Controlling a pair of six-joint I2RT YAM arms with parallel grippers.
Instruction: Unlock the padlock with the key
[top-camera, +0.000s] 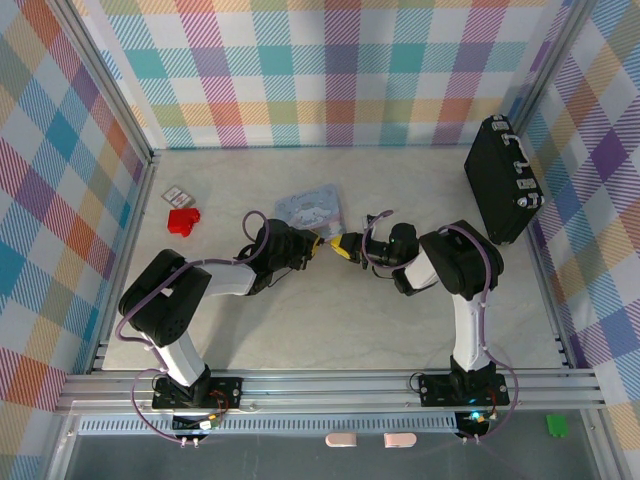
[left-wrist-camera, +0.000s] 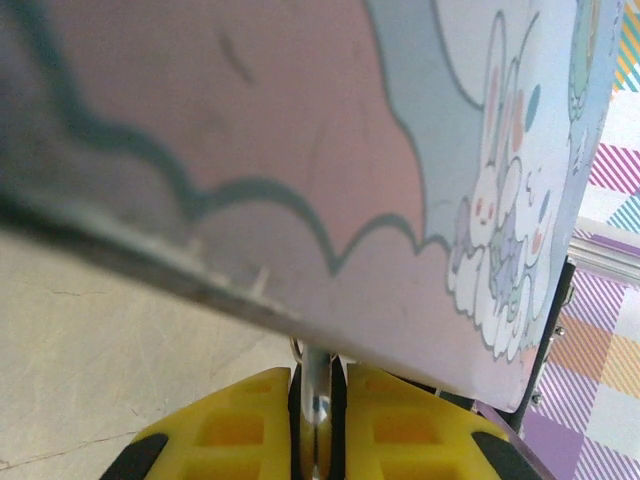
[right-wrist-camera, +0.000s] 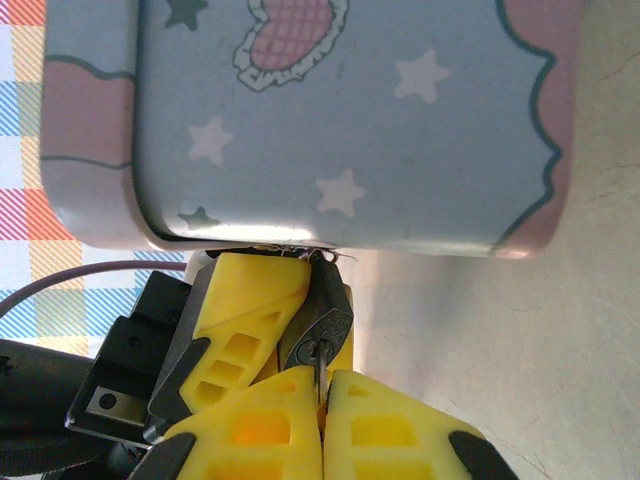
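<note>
In right gripper's (right-wrist-camera: 322, 395) tight pinch: key (right-wrist-camera: 317, 365).

Bright, even light fills the overhead view; shadows on the pale bench (top-camera: 330, 330) are soft and faint. At the left wrist, the pastel tin (left-wrist-camera: 250, 120) looms blurred and shaded. At the right wrist, focus is sharper, though the nearest yellow fingers (right-wrist-camera: 380, 430) look slightly soft.

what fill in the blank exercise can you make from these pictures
1. The left hand grips the padlock beside the pale blue ____.
2. The right hand pinches the ____ set in the keyhole.
3. The small block lying off to the left is ____.
Missing words: tin; key; red.
</note>
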